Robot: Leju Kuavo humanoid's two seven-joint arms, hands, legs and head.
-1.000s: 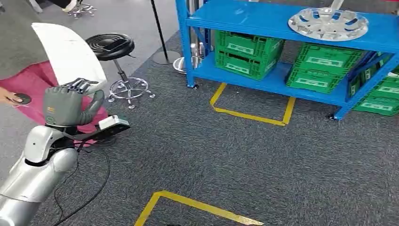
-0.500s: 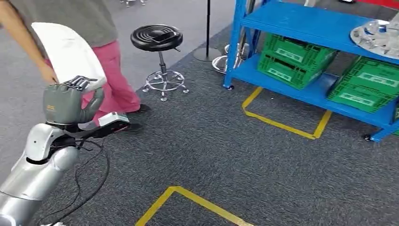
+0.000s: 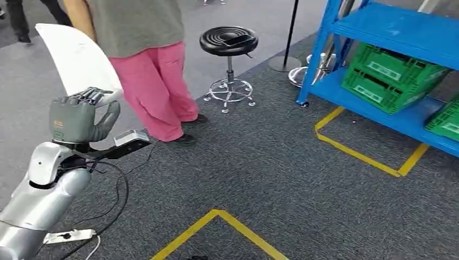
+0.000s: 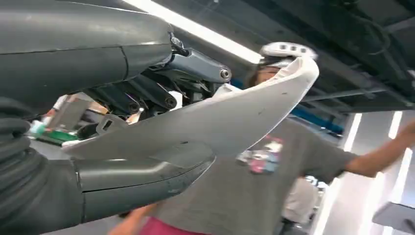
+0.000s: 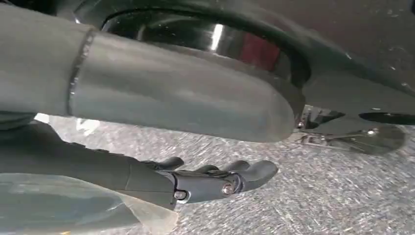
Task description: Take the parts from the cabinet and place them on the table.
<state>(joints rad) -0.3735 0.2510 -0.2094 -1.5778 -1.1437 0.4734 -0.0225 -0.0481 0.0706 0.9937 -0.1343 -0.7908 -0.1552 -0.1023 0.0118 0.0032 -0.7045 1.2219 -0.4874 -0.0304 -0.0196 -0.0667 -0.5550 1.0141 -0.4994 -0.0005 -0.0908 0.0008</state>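
Left hand [image 3: 78,120] still raised, fingers [image 3: 89,97] clenched on white curved part [image 3: 76,57]; right hand [image 5: 205,181] slack, spread; view swung leftward, blue cabinet [image 3: 389,32] now at right, person [image 3: 146,65] further right in view

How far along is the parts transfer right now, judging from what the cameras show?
Pickup looks done: the left hand holds a white curved part upright, its fingers wrapped around the lower end. Carrying is in hand: the blue cabinet with green crates sits off to the right, and a person in pink trousers stands just ahead. Placing remains; no table is visible yet.
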